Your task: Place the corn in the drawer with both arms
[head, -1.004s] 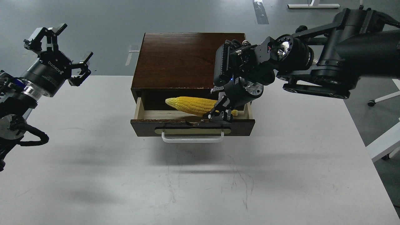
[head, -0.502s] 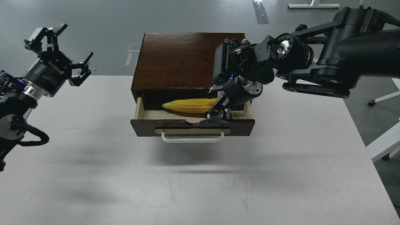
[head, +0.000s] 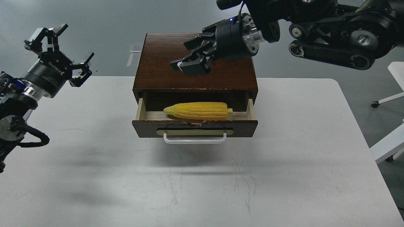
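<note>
The yellow corn (head: pixel 198 110) lies lengthwise inside the open drawer (head: pixel 145 130) of the dark brown wooden box (head: pixel 164 72), tip to the left. Nothing holds it. My right gripper (head: pixel 191 56) hangs above the box's top, well clear of the corn, with its fingers spread and empty. My left gripper (head: pixel 60 44) is raised above the table's far left edge, open and empty, far from the drawer. The drawer's white bar handle (head: pixel 194 140) faces me.
The white table (head: pixel 202 183) stretches in front of the box. My right arm's thick links (head: pixel 331 53) reach over the far right. A white chair base (head: pixel 388 97) stands beyond the right table edge.
My right gripper let go of the corn, rose out of the drawer and swung up over the box. The corn settled flat in the drawer. The left arm has not moved.
</note>
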Motion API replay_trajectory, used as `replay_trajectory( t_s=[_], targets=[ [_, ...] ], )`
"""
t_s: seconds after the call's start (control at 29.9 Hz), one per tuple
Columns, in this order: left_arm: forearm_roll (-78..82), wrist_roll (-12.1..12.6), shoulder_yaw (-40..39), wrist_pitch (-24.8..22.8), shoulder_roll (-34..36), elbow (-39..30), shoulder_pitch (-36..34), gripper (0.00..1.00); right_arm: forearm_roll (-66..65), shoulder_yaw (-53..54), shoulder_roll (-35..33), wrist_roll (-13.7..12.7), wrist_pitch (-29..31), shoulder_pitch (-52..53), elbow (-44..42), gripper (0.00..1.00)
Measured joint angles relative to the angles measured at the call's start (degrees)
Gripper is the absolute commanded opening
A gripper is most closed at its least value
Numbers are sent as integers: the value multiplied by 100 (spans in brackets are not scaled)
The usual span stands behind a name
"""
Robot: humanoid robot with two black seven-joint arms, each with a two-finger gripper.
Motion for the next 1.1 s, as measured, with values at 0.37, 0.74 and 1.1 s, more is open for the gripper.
replay_trajectory(
  t_s=[0.37, 0.74, 1.1],
  targets=[
    [0, 0, 0, 0, -22, 0, 0, 98, 2976, 1821, -1627, -1, -39, -2082, -27, 94],
    [9, 0, 2, 0, -93, 0, 27, 98, 4269, 4386, -2024, 0, -58, -5591, -148, 94],
    [9, 0, 9, 0, -189, 0, 130, 98, 5185, 5582, -1189, 0, -208, -7087, -804, 99]
  ],
)
